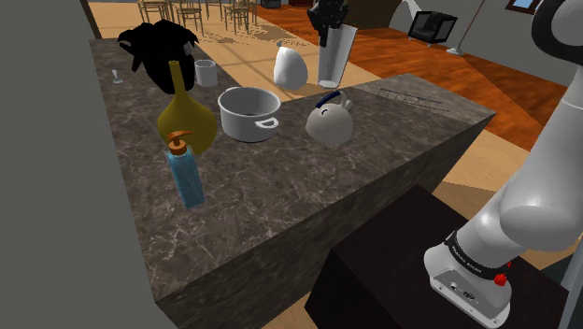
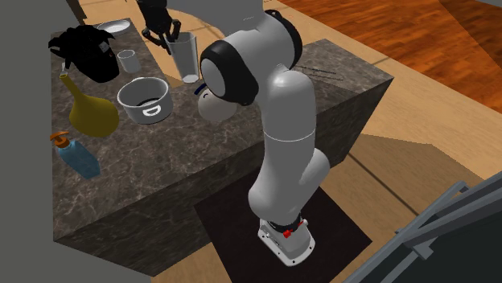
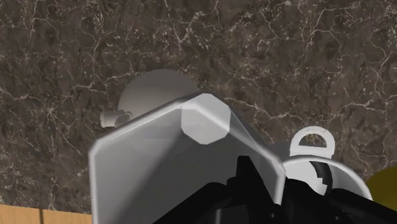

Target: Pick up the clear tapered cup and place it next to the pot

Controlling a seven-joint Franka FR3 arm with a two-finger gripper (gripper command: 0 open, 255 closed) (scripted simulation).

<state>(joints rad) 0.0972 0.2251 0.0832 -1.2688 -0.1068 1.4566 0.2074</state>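
By the far edge of the counter (image 1: 280,196) our gripper (image 1: 328,35) pinches one cup (image 1: 336,61) (one pot (image 1: 248,113) nearby); open room along the near edge.

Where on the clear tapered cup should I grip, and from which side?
Grip the cup by its rim wall, coming straight down: it is upright, mouth open and wider than its base, with the kettle and pot nearby. The gripper sits at its rim.

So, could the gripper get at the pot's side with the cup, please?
Probably yes: the gripper clasps the cup by its rim near the kettle, and the counter before the pot, toward the shoulder view's bottom, lies bare. The kettle and yellow vase flank the pot.
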